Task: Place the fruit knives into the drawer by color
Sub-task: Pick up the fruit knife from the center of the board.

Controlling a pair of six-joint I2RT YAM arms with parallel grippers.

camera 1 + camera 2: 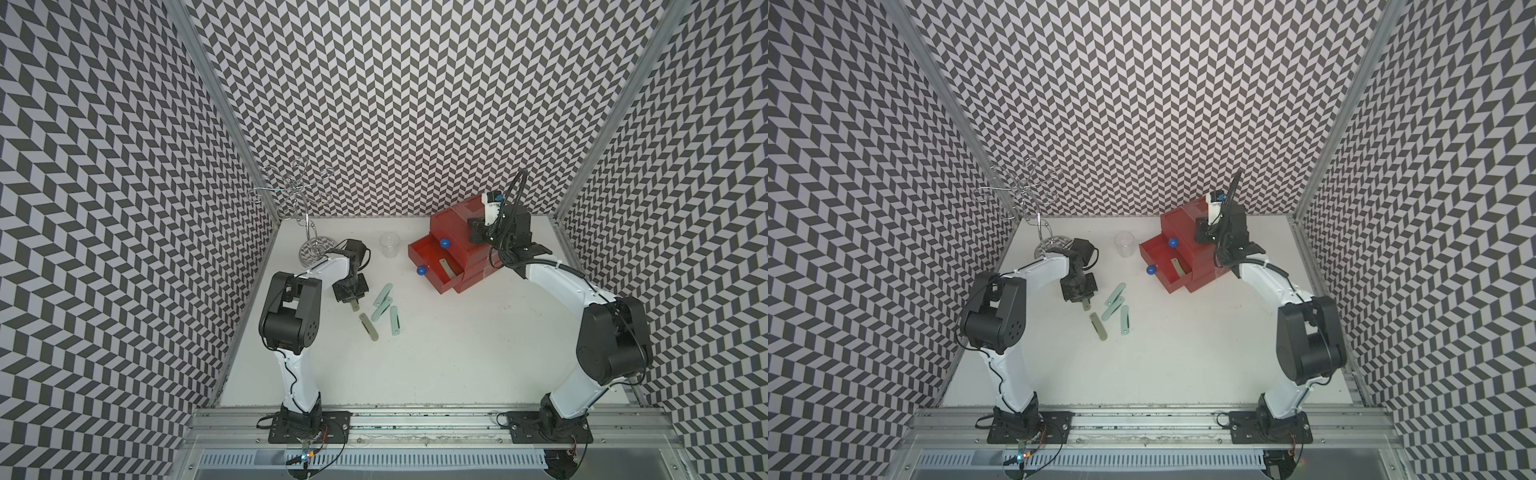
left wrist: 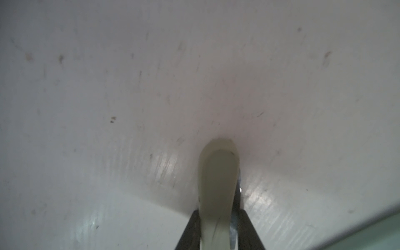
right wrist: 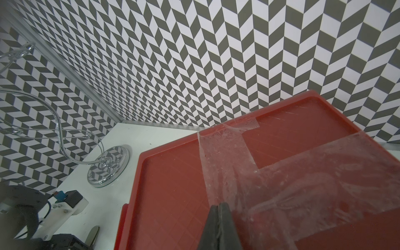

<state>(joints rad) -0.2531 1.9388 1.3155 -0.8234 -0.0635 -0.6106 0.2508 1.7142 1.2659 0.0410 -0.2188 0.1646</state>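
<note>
My left gripper (image 1: 354, 302) is shut on a grey-olive fruit knife (image 2: 218, 184), which sticks out past the fingertips low over the white table (image 1: 457, 353). Just right of it lie three pale mint knives (image 1: 383, 294) (image 1: 381, 309) (image 1: 395, 321) and another grey-olive knife (image 1: 369, 326). The red drawer box (image 1: 451, 226) stands at the back right with one drawer pulled out. The open drawer (image 1: 453, 282) holds one grey-olive knife (image 1: 446, 268). My right gripper (image 3: 219, 204) is shut and empty, its tips on the taped top of the box (image 3: 173, 184).
A clear plastic cup (image 1: 390, 244) stands between the left arm and the drawer box. A chrome wire stand (image 1: 309, 249) rises at the back left, close behind the left wrist. Patterned walls close in the table on three sides.
</note>
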